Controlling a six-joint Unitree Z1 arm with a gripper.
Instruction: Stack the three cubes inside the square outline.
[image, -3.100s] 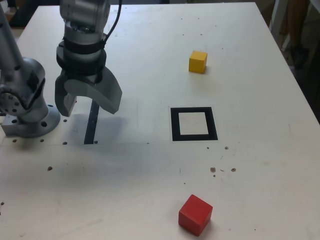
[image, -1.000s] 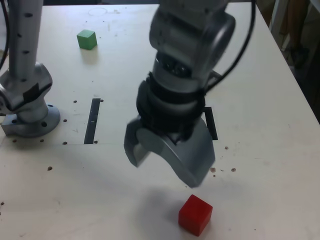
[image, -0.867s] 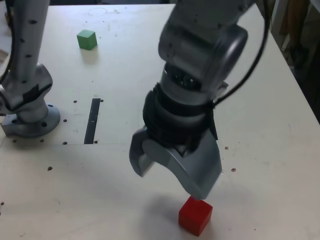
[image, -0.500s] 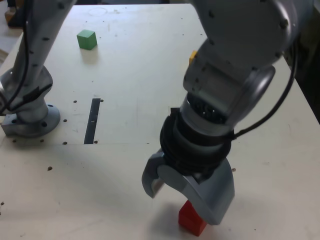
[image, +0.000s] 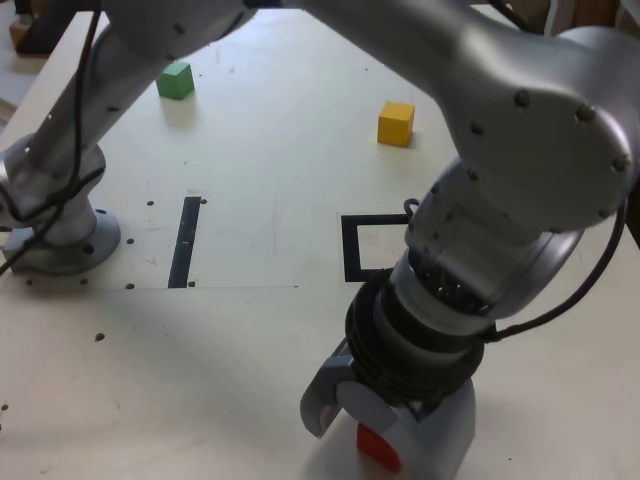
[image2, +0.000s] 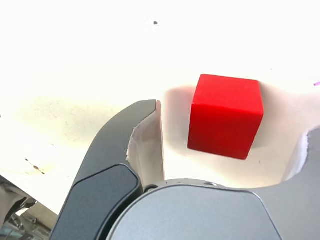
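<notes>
Hand (image: 385, 440) of mine spreads wide around the small red cube (image2: 226, 115) on the pale counter (image: 270, 180), jaws clear of its sides.

The gripper (image: 385, 440) has moved sideways over the surface. Its jaws now stand on both sides of the red cube (image: 378, 446). The yellow cube (image: 396, 123) is visible again.
</notes>
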